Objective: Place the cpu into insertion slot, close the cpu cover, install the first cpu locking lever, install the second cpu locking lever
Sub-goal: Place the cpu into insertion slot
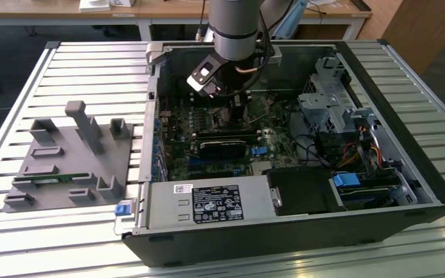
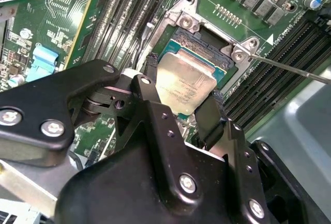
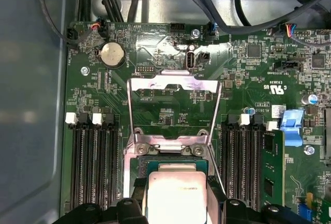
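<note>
I am gripping the cpu (image 2: 187,81) by two opposite edges, my gripper (image 2: 182,93) closed just to its width, right over the insertion slot (image 2: 202,42). The cpu cover (image 3: 173,85) is standing open beyond that slot.

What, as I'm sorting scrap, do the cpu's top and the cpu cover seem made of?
The cpu top looks like matt silvery metal, with soft glare. The cpu cover seems thin stamped sheet metal, shiny with reflections; which alloy is unclear.
</note>
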You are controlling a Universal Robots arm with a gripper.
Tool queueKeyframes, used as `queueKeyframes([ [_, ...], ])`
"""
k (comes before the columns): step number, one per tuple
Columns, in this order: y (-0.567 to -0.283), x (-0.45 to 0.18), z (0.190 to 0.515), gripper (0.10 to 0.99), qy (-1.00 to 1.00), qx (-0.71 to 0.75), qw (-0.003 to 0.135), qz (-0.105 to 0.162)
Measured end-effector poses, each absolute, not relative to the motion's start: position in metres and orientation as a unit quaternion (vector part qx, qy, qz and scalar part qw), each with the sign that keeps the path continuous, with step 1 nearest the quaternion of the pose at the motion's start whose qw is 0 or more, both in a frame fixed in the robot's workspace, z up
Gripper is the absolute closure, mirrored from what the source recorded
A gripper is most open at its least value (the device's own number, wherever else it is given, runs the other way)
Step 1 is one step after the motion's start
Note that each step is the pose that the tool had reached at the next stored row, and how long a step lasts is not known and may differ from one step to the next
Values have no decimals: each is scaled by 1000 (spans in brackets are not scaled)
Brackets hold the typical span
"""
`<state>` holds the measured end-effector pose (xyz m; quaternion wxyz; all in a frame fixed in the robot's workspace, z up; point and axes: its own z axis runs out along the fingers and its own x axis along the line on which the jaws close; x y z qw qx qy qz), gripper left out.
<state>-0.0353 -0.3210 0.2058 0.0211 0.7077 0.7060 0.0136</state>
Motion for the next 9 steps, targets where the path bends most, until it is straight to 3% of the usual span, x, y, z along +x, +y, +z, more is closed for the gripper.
queueKeyframes([
  [9,-320,-36,204,545,706,708,21,13],
])
